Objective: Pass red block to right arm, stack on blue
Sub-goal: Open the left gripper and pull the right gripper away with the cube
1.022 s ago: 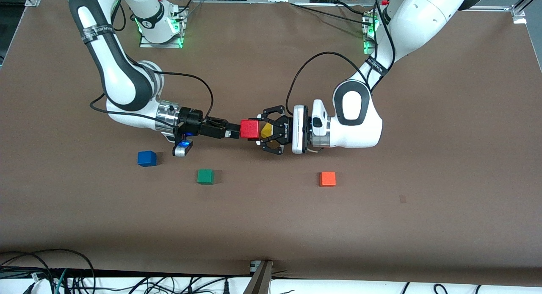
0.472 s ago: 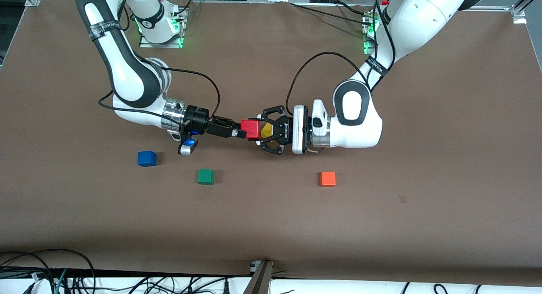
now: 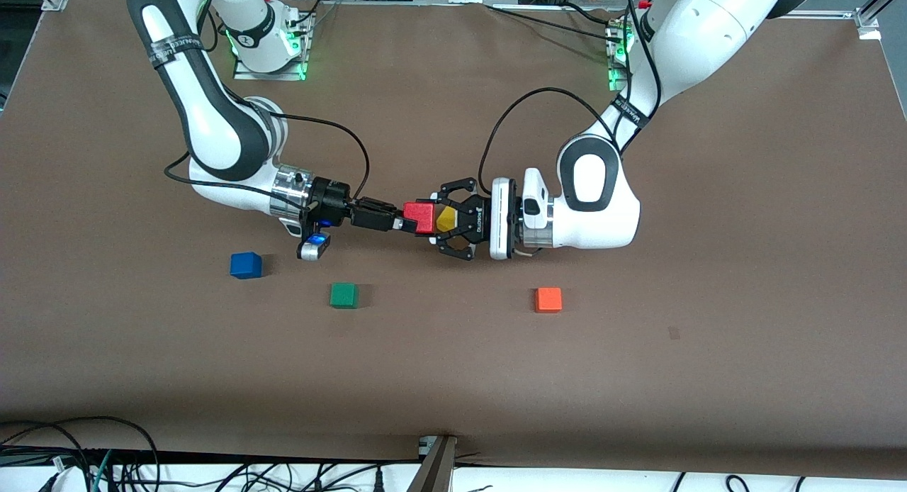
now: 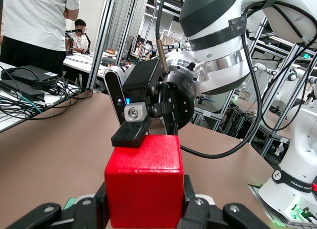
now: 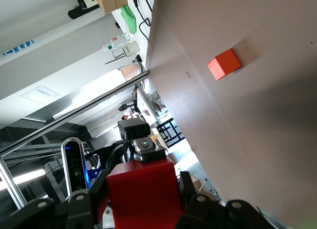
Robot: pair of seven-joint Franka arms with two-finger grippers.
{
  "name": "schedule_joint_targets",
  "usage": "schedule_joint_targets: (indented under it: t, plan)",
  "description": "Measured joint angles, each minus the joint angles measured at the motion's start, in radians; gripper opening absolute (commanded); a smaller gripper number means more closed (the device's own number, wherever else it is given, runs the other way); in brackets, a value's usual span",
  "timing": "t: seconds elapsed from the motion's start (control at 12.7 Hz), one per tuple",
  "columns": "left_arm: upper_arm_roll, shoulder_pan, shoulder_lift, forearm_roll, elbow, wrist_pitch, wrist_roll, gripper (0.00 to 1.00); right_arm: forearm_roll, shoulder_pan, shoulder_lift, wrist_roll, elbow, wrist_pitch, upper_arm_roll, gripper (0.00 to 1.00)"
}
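Front view, left to right. The desk is a brown surface that fills the frame. At upper left stands the base of the right arm, whose white links descend to mid-frame. At lower left of centre the blue cube lies on the desk, well apart from both arms. Just right of it, and higher in the frame, the right pincer points toward the frame's centre; its slim black fingers lie against the faces of the red block, and in the left wrist view one black fingertip rests on the block's upper edge. The green cube lies on the desk below this pincer in the frame.

At frame centre the red block is held off the desk between the two pincers. The left pincer, with its wide black linkage fingers, is clamped on the block; in the left wrist view its fingers press both sides of the cube. A yellow patch shows between the linkages.

Right of centre, the orange cube lies on the desk, lower in the frame than the left arm's wrist. The left arm rises to its base at upper right.
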Motion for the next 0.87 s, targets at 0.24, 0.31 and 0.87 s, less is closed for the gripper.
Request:
schedule_joint_targets:
  t: [0.24, 0.31, 0.87]
  plan:
    - [0.0, 0.002, 0.0, 0.0, 0.007, 0.0, 0.02, 1.0, 0.0, -0.001, 0.002, 0.002, 0.008, 0.0, -0.004, 0.0]
    - [0.0, 0.005, 0.0, 0.0, 0.008, 0.0, 0.023, 1.0, 0.0, -0.003, 0.002, 0.002, 0.013, 0.0, -0.007, 0.0]
    - [0.001, 0.055, -0.004, 0.011, 0.019, -0.056, -0.075, 1.0, -0.177, -0.078, 0.002, 0.028, 0.033, -0.063, -0.011, 0.0]
